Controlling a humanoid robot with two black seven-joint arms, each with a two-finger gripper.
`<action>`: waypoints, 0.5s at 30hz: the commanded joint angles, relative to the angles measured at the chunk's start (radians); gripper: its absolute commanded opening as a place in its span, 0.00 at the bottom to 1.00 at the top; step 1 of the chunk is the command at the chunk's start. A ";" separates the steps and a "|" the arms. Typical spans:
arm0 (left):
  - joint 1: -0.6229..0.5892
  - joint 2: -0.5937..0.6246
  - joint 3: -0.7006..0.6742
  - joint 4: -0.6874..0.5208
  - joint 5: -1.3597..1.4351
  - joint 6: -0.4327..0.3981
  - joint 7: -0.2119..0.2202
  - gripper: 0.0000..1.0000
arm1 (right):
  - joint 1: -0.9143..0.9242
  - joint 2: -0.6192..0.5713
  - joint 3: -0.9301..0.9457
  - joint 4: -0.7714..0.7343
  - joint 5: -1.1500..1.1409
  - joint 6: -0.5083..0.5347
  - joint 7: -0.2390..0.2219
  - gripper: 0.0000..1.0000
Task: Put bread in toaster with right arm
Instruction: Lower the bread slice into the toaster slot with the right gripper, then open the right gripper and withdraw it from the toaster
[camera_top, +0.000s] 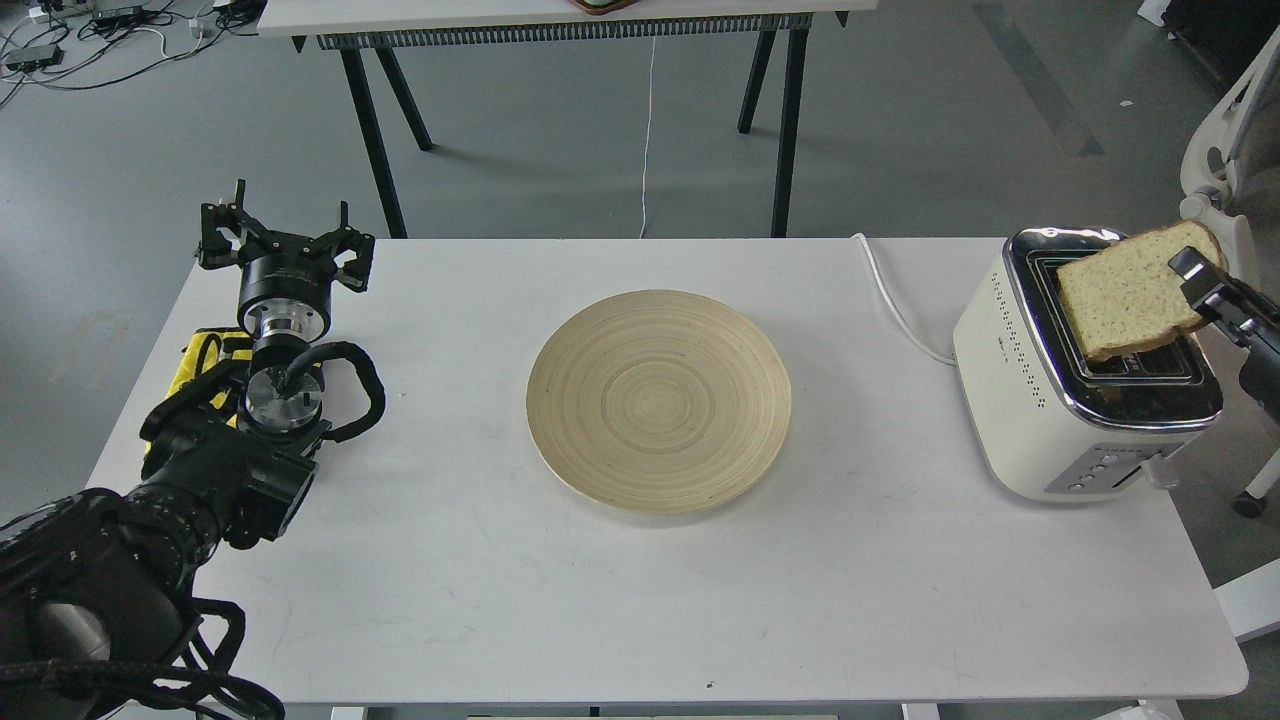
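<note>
The right gripper clamps the right edge of the bread, a porous tan slice tilted above the chrome-topped cream toaster; the left gripper hovers with jaws spread, holding nothing; a round wooden plate shows concentric rings.

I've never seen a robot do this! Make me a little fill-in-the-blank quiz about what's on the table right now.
1. The bread is held tilted above the ____.
2. The round wooden plate in the middle of the table has ____ lying on it.
3. The bread is held by the robot's ____ gripper.
4. The left gripper holds nothing, and its jaws are ____.

Missing words: toaster; nothing; right; open
</note>
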 joint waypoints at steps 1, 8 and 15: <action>0.000 0.000 0.002 0.000 0.001 0.000 0.000 1.00 | 0.003 0.036 -0.001 -0.039 -0.020 0.020 0.000 0.07; 0.000 0.000 0.002 0.000 -0.001 0.000 0.000 1.00 | 0.008 0.097 0.001 -0.067 -0.025 0.026 0.002 0.48; 0.000 0.000 0.000 0.000 -0.001 0.000 0.000 1.00 | 0.026 0.108 0.010 -0.056 -0.011 0.024 0.003 0.80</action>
